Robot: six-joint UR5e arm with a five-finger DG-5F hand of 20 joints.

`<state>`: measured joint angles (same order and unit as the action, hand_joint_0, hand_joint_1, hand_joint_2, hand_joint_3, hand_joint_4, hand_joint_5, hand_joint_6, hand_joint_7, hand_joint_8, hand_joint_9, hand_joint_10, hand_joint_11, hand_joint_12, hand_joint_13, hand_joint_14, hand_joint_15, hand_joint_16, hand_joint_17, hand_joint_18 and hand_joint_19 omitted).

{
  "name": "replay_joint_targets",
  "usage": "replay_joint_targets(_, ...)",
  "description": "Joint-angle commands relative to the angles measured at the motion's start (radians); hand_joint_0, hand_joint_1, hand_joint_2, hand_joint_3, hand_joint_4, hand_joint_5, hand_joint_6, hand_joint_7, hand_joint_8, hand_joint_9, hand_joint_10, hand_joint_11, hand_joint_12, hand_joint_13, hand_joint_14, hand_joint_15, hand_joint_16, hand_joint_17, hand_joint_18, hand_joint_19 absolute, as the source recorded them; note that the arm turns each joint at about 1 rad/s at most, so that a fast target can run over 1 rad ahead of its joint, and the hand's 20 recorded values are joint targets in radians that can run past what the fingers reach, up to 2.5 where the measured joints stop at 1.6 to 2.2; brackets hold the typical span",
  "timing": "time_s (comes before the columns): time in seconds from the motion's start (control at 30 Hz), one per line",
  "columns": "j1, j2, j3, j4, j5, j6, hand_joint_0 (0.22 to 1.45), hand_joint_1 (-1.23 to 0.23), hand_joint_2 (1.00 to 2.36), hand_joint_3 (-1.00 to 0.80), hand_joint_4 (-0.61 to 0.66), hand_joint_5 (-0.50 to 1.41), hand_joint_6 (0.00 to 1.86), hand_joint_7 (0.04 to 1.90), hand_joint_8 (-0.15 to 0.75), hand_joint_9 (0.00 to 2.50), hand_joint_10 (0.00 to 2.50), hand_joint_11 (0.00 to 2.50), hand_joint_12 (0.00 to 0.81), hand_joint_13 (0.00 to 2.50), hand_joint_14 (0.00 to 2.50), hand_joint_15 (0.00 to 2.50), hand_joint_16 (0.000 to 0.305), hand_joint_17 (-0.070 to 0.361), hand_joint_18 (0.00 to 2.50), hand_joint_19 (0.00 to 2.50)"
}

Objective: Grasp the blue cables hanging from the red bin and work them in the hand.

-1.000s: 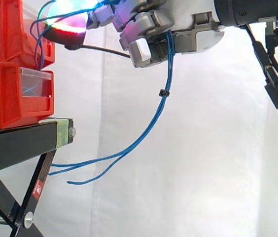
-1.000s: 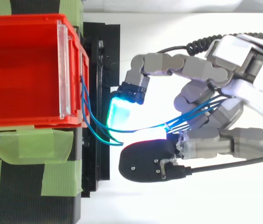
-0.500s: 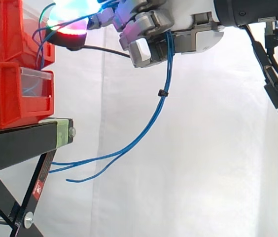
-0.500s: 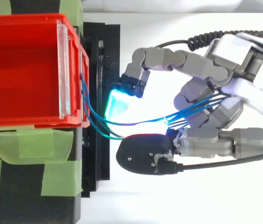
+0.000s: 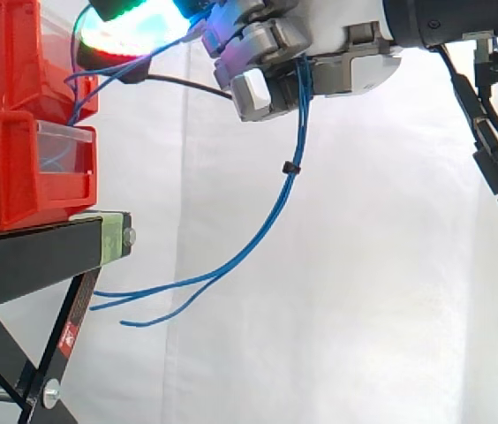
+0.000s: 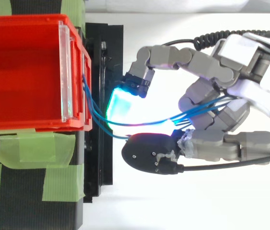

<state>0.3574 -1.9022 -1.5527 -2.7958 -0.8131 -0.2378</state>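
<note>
Several thin blue cables (image 5: 280, 208) run from the front of the upper red bin (image 6: 25, 72) across to my hand (image 5: 320, 53), then hang down in a long curve, bound by a small black tie, with loose ends near the stand's leg. In the top view the cables (image 6: 140, 123) pass under a cyan-glowing fingertip (image 6: 121, 103) and into my hand (image 6: 221, 115), whose curled fingers are shut on them. The hand sits to the right of the bin, level with its upper part.
Two red bins (image 5: 19, 168) are stacked on a black stand (image 5: 46, 252) with green tape (image 6: 34, 148) on its top. A white curtain hangs behind. Open space lies below and to the right of the hand.
The upper glowing fingertip has come down into view in the side view, and both have shifted slightly in the top view. The cables stay held; their hanging ends have barely moved.
</note>
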Motion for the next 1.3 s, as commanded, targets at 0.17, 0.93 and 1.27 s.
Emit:
replay_joint_targets(0.17,0.0,0.0,-0.001,0.001,0.0,0.008,1.26,-0.73,1.01,0.37,0.03,-0.02,0.66,1.18,0.615,1.54,2.5,2.5,0.681,1.96,2.5,1.86,0.213,0.16,2.34,0.64)
replay_joint_targets(0.93,0.005,0.0,0.0,0.01,0.003,0.022,1.22,-0.71,1.02,-0.14,0.07,0.08,0.66,1.19,0.615,1.54,2.5,2.5,0.681,1.96,2.5,1.86,0.213,0.16,2.34,0.64)
replay_joint_targets(1.27,0.006,0.0,0.0,0.009,0.0,0.068,1.02,-0.71,1.02,-0.42,0.16,0.09,0.52,1.25,0.615,1.54,2.5,2.5,0.681,1.96,2.5,1.86,0.213,0.16,2.34,0.64)
